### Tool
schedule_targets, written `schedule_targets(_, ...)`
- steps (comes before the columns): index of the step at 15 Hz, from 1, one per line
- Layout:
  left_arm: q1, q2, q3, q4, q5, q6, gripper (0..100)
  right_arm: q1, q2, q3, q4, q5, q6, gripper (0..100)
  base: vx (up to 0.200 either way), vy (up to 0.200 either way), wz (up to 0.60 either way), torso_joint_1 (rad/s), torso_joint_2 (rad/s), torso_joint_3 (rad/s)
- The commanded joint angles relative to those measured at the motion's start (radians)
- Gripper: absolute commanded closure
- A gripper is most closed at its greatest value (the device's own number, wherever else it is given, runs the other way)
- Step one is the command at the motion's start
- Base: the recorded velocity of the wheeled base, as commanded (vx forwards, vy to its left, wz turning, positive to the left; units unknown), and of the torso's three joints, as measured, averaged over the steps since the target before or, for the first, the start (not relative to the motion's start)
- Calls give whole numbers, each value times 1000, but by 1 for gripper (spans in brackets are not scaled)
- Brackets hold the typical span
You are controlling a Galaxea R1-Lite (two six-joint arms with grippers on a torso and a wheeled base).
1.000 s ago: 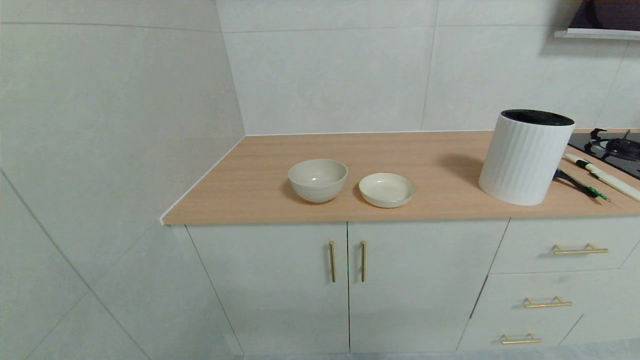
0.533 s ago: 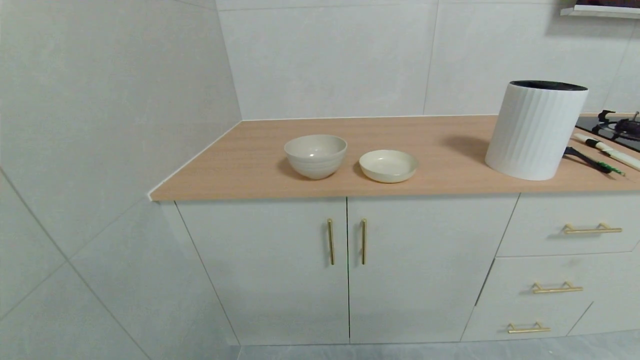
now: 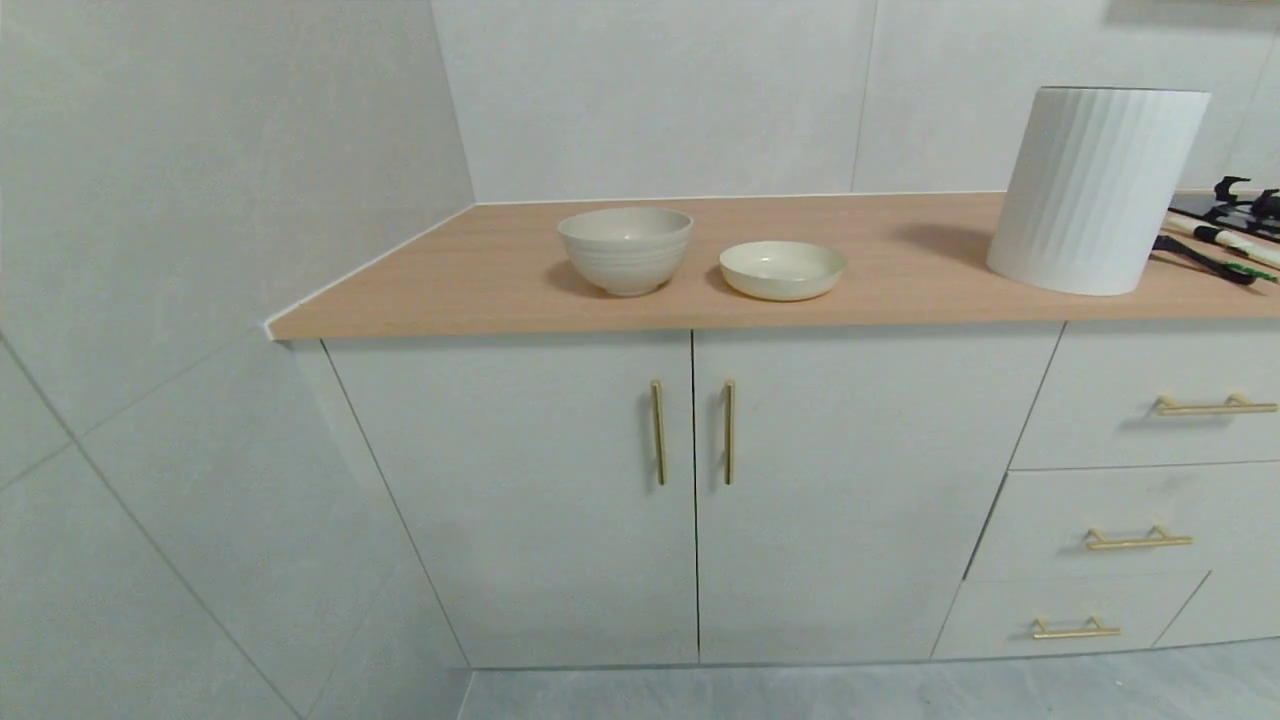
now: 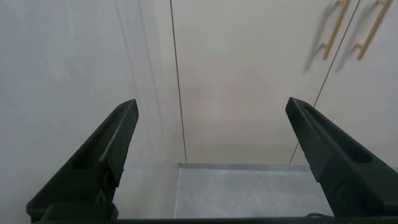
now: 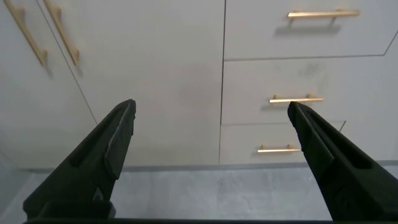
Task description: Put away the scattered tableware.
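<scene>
My left fingers: spread wide, nothing between them, low in front of the white cabinet doors, grey floor beneath. My right fingers: also spread wide, holding nothing, facing the white drawer stack with its brass bar handles. Both are down at cabinet level.

Tableware is up on the wooden tabletop. The beige ribbed ceramic bowl sits upright above the left door. The shallow cream ceramic dish is just beside it on the right, not touching, above the right door. Both are near the front edge.

Further right, well apart from the dish, a tall white fluted cylindrical container stands upright. Past it, a black-handled utensil and a white-handled one lie flat, then the black hob.

Doors are closed, vertical brass handles side by side at the centre seam. A white tiled wall closes off the tabletop's left end.
</scene>
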Motion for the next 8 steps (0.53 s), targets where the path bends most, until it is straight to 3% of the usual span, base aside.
schedule_targets(1,0,1,0,-1,0,0,0,1,1,0,-1,0,0,0,0,0,0,-134,442,320)
schedule_targets(4,0,1,0,-1,0,0,0,0,1,0,0,0,0,0,0,0,0,-77,313,217)
schedule_targets(8,0,1,0,0,0,2,0,0,1,0,0,0,0,0,0,0,0,-10,35,19)
